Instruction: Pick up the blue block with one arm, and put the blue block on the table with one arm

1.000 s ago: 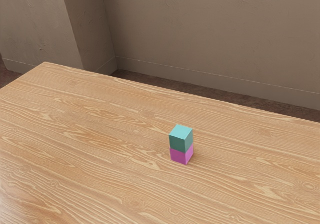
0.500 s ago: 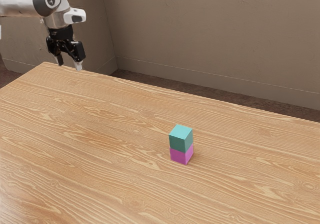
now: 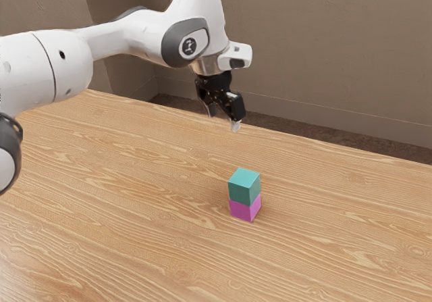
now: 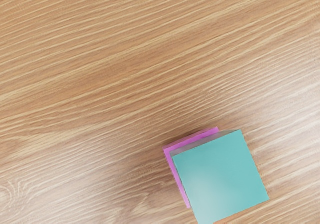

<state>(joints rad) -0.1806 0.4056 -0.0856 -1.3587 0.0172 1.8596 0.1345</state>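
Observation:
My gripper [image 3: 223, 123] hangs in the air above the stack of blocks, its two fingers apart with nothing between them. The blue block, teal in colour [image 3: 244, 186], rests on top of a magenta block [image 3: 245, 209], which stands on the wooden table [image 3: 135, 200]. Seen from above in the wrist view, the blue block [image 4: 222, 176] covers most of the magenta block [image 4: 176, 180], whose rim shows along two sides.
Bare wood surrounds the stack in the exterior view. The table's far edge [image 3: 304, 138] runs behind the blocks, with a plain wall [image 3: 324, 59] beyond it.
The arm has come in from the exterior view's left and moved to its right, bringing my open gripper close above the stack. Both blocks have stayed where they were.

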